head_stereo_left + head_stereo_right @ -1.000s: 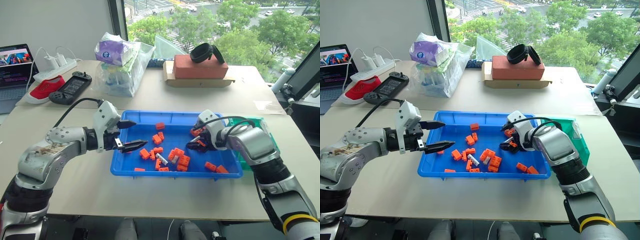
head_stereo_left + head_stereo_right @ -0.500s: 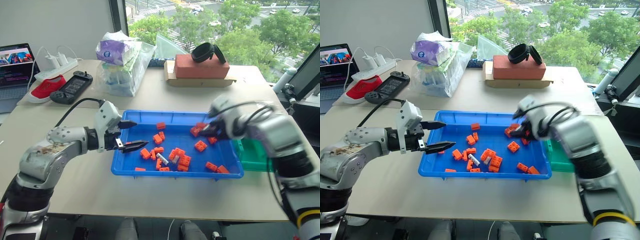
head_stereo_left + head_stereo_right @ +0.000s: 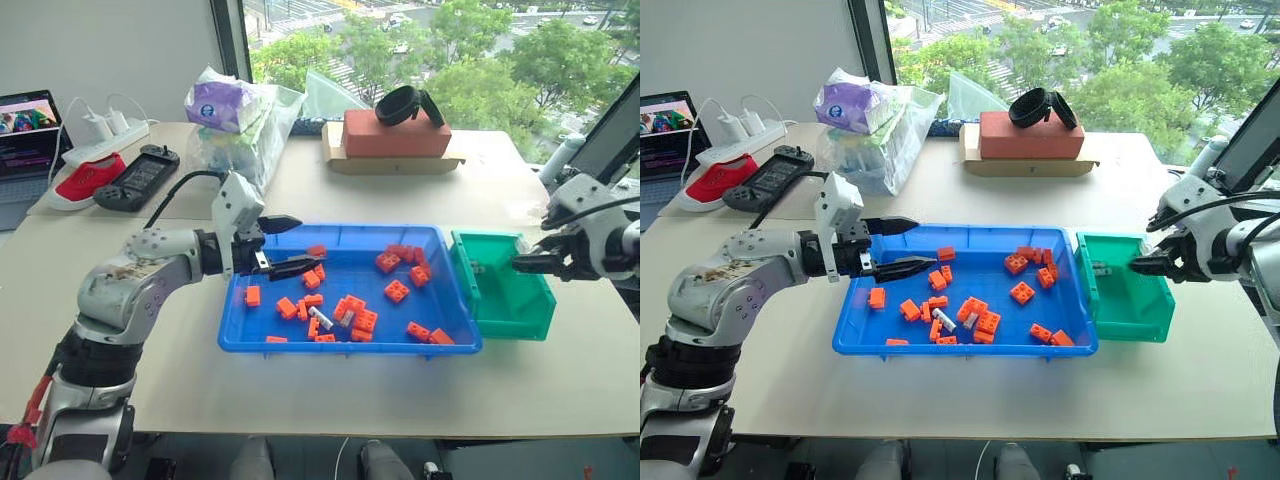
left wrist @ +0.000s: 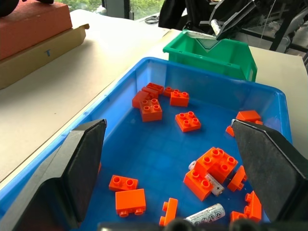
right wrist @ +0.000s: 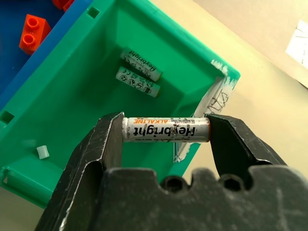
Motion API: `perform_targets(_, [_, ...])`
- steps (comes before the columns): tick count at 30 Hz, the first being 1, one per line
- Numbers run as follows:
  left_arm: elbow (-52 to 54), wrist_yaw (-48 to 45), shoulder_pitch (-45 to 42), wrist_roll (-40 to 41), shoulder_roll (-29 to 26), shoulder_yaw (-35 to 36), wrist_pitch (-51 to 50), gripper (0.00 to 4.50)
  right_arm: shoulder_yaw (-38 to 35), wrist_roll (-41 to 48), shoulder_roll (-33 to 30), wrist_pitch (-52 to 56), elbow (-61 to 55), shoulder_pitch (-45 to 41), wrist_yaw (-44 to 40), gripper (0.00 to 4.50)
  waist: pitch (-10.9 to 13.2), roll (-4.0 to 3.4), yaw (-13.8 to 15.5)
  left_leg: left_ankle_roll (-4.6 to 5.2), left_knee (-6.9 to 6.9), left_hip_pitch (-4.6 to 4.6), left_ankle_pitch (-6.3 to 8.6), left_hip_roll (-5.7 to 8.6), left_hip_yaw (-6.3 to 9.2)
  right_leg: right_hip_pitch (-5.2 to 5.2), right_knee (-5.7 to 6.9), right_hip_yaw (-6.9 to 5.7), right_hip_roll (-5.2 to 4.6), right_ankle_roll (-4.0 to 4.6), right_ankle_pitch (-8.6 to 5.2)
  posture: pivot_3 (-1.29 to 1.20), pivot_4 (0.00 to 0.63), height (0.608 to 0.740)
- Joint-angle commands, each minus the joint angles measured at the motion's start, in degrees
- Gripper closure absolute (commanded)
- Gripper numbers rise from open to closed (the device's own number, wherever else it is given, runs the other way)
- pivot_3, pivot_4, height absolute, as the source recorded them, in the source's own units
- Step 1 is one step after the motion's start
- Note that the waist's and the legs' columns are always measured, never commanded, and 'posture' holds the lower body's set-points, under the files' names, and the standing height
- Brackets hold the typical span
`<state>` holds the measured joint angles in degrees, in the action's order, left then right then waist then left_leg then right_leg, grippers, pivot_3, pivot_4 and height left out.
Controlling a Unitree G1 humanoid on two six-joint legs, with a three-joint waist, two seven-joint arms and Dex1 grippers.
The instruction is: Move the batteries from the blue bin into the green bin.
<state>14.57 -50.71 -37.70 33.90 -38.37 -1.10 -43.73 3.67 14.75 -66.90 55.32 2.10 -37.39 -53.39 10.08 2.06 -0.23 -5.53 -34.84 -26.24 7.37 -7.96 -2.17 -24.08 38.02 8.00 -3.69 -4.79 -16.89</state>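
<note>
The blue bin (image 3: 350, 346) sits in front of me with orange toy bricks (image 3: 397, 290) scattered in it. Two batteries (image 4: 206, 214) lie among the bricks near its front. My left gripper (image 3: 305, 243) hovers open over the bin's left part, holding nothing. The green bin (image 3: 500, 300) stands against the blue bin's right end. Above its right side, my right gripper (image 3: 520, 264) is shut end to end on one battery (image 5: 166, 130). Two more batteries (image 5: 138, 81) lie on the green bin's floor.
At the back of the table are a red brick block (image 3: 395, 132) on cardboard with a black strap, a plastic bag (image 3: 240, 130), a game controller (image 3: 140, 175), a red shoe (image 3: 85, 180), a power strip and a laptop. A dark window frame stands at the right.
My right gripper has swung right and up out of the blue bin, carrying a battery to above the green bin. The left gripper has edged a little further over the blue bin, still open.
</note>
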Motion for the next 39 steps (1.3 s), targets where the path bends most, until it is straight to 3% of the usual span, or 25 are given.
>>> perform_targets(1, [0.1,-0.9,-1.4,-0.9,-0.1,-0.2,2.0,0.0,0.2,-1.3,0.5,-3.6,1.1,0.7,-1.0,1.96,0.0,0.0,0.1,-0.01,0.0,0.0,0.0,0.0,0.0,0.01,0.0,0.0,0.0,0.0,0.0,0.0,0.15,0.736])
perform_targets(7, [0.1,-1.5,-1.1,-1.9,-0.3,-0.4,2.3,0.0,3.4,-3.9,2.6,-6.7,2.6,2.5,-1.5,1.96,0.0,0.0,0.4,-0.02,0.01,-0.01,-0.01,0.0,0.01,0.01,-0.02,0.0,0.0,0.0,0.0,0.0,0.15,0.736])
perform_targets(9, [0.4,-1.6,-0.9,-2.3,-0.3,-0.5,2.3,0.0,2.8,-3.2,4.0,-7.2,2.8,2.2,-1.6,0.96,0.0,0.0,0.3,-0.03,0.0,-0.01,-0.01,0.0,0.01,0.0,-0.01,0.0,0.0,0.0,0.0,0.0,0.15,0.736])
perform_targets(12, [0.6,-1.6,-0.7,-2.8,-0.3,-0.6,2.2,0.0,2.8,-3.7,4.2,-7.2,2.5,1.5,-1.5,0.1,0.0,0.0,0.4,-0.03,0.0,-0.01,-0.02,0.0,0.01,0.01,-0.01,0.0,0.0,0.0,0.0,0.0,0.15,0.736])
perform_targets(24, [1.5,-3.4,0.6,-1.6,-1.8,0.9,1.4,0.0,4.4,-7.8,-2.0,-9.7,-3.5,-6.4,-5.1,0.1,0.0,-0.01,0.6,-0.03,0.02,-0.01,-0.01,0.0,0.01,0.0,-0.03,0.0,0.0,0.0,0.0,0.0,0.15,0.736])
perform_targets(31, [2.1,-7.0,4.0,-1.6,-7.1,2.0,1.7,0.0,5.6,4.7,7.8,-2.1,-20.8,-12.4,-12.2,0.1,0.0,-0.03,-0.6,-0.05,0.08,0.04,-0.02,0.0,0.1,-0.01,0.05,-0.01,0.05,0.0,0.0,0.0,0.15,0.736])
perform_targets(39, [3.8,-10.2,7.0,-0.6,-12.2,4.1,1.6,0.0,13.8,5.3,18.1,2.9,-22.0,-11.1,-8.3,0.1,0.0,-0.01,0.5,-0.04,0.03,-0.07,-0.02,0.0,0.12,-0.04,0.04,-0.03,0.05,0.01,0.0,0.0,0.15,0.736])
